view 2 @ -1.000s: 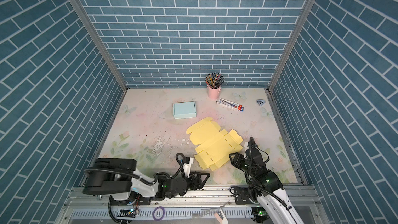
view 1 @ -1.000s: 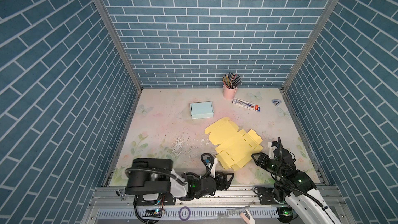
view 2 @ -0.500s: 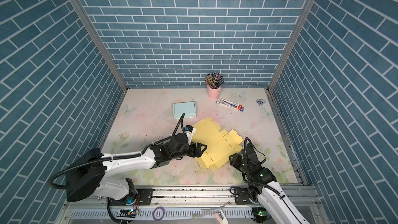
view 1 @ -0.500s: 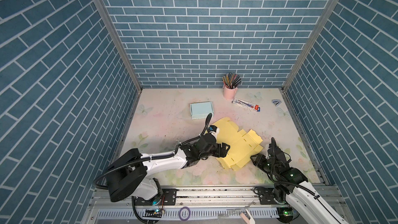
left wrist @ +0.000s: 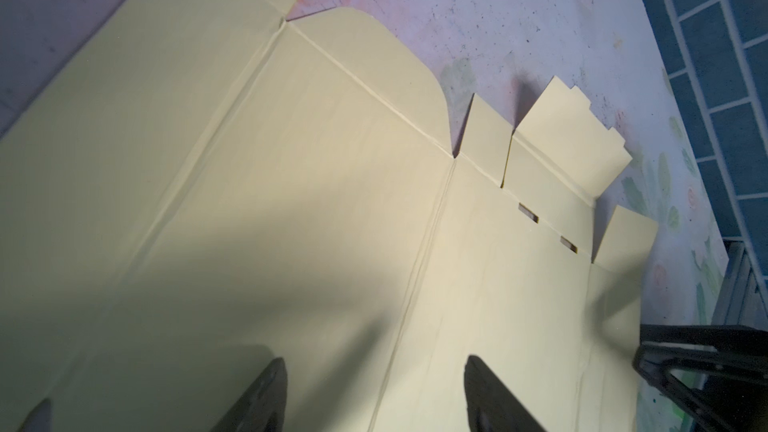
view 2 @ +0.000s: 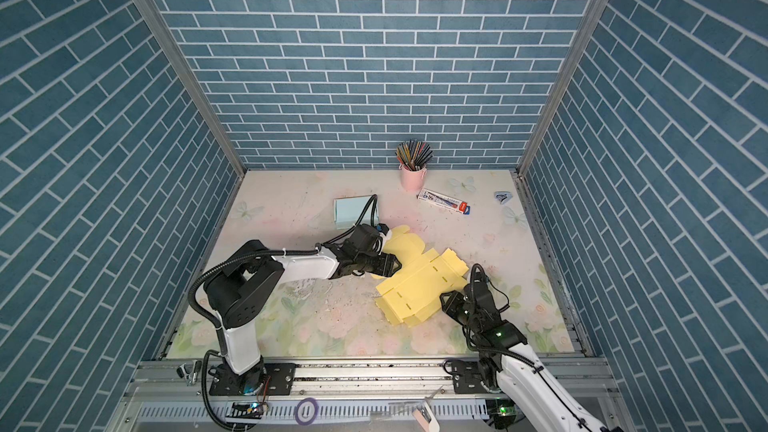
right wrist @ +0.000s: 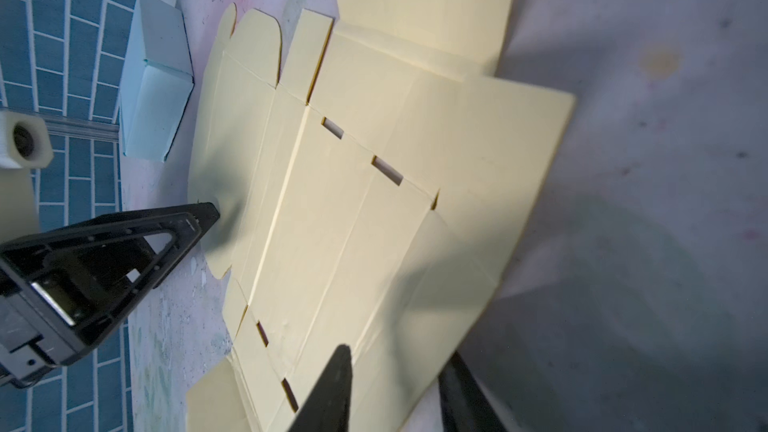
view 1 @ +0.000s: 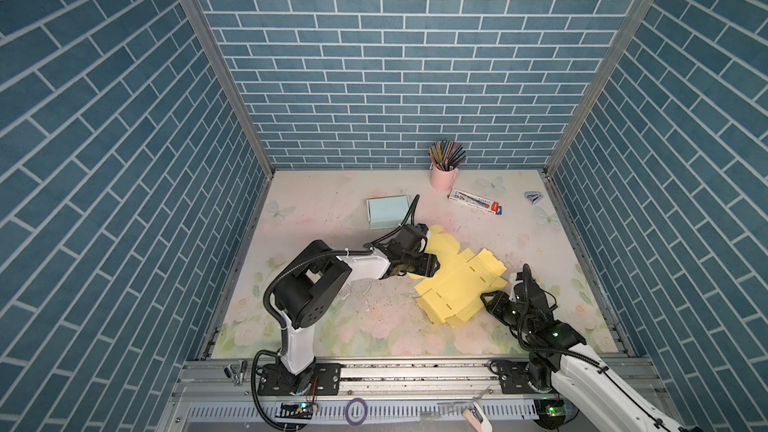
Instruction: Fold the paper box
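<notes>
The paper box [view 1: 459, 284] is a flat blank of matte yellow card with creases, slots and rounded flaps. It lies toward the front edge of the table [view 1: 519, 226]. My left gripper [left wrist: 374, 371] hangs over one panel, jaws apart, probably to pin it. My right gripper [right wrist: 399, 367], jaws narrowly apart, meets the blank's front edge, I judge to lift a flap.
</notes>
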Robot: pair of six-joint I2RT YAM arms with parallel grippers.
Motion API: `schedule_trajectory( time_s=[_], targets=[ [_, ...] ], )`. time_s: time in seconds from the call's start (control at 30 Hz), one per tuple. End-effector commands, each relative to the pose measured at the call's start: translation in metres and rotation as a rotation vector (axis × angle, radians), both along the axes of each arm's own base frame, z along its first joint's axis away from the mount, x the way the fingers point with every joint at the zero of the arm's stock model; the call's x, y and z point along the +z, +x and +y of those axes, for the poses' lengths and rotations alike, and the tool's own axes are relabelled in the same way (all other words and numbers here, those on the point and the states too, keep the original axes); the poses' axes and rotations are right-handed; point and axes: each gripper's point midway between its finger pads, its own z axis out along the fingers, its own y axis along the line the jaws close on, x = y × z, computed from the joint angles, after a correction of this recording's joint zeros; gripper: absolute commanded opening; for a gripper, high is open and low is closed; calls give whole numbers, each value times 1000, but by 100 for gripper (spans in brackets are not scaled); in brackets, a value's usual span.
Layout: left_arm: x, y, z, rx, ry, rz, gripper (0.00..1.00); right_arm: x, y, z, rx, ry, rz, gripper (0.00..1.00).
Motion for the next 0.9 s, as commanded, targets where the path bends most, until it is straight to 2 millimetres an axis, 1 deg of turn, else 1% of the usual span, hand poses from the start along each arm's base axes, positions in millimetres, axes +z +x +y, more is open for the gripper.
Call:
schedule_trajectory(
  time_s=[0.0, 0.1, 0.17, 0.3, 0.4, 0.5, 0.53, 0.57, 0.6, 0.63, 0.73, 0.77, 0.83, 0.87],
  targets=[
    [-30, -25, 13, -35, 72, 90, 67, 2, 5, -2, -27, 3, -18, 28],
    [-37, -45, 20, -29, 95, 109, 66, 3, 4, -4, -15, -31, -21, 25],
    [-39, -61, 24, -27, 106, 107, 66, 4, 7, -11, -27, -76, -33, 22],
    [-38, -97, 24, -34, 96, 105, 65, 7, 9, -16, -16, -138, -40, 13],
    [-27, -121, 18, -49, 76, 92, 65, 12, 12, -19, 14, -207, -47, 8],
    [-11, -143, 13, -71, 70, 71, 65, 20, 16, -23, 61, -298, -45, 6],
    [-4, -148, 12, -70, 61, 60, 65, 19, 19, -17, 87, -291, -45, 6],
    [-4, -152, 18, -63, 63, 64, 65, 18, 21, -13, 108, -293, -38, 5],
    [3, -155, 22, -55, 42, 64, 65, 18, 24, -10, 128, -306, -22, 4],
    [4, -157, 30, -44, 38, 68, 65, 16, 27, -6, 158, -315, -3, 3],
    [16, -153, 53, -13, 50, 51, 65, 17, 39, 10, 250, -325, 15, 2],
    [18, -150, 62, 2, 53, 48, 65, 18, 43, 13, 274, -346, 22, 1],
    [19, -138, 83, 43, 56, 47, 66, 21, 49, 25, 361, -360, 48, 0],
    [19, -133, 91, 61, 48, 54, 66, 22, 52, 27, 389, -381, 54, 0]
  ],
)
